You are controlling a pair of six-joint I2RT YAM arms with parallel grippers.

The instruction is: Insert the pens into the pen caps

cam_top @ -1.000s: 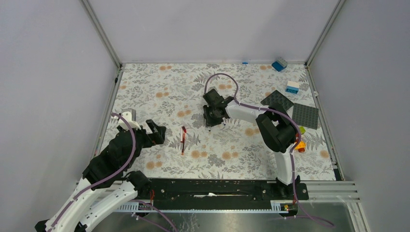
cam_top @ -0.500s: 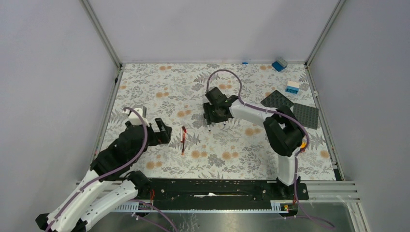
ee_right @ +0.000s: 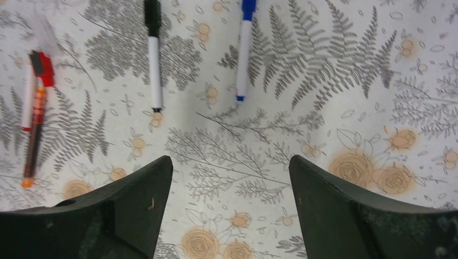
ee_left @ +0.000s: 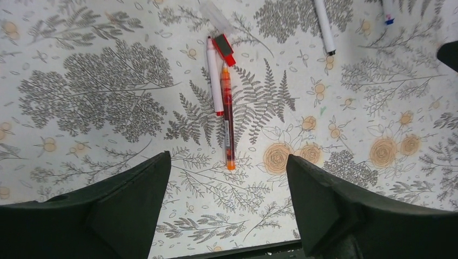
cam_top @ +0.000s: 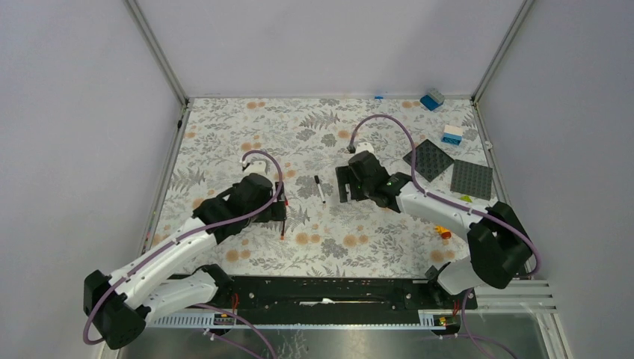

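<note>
Two red pens lie side by side on the floral mat: a clear red-orange one and a white one with red ends. A short red pen cap lies at their far ends. My left gripper hangs open just short of them, nothing between its fingers. A white pen with a black cap end and one with a blue cap end lie ahead of my right gripper, which is open and empty. From above, the black pen lies between both grippers.
Two dark grey baseplates lie at the right. Blue bricks sit near the back right corner. A small orange brick lies by the right arm. White walls close in the mat.
My right gripper opened, let go of the black pen and drew back to the right. My left arm swung right, over the red pens.
</note>
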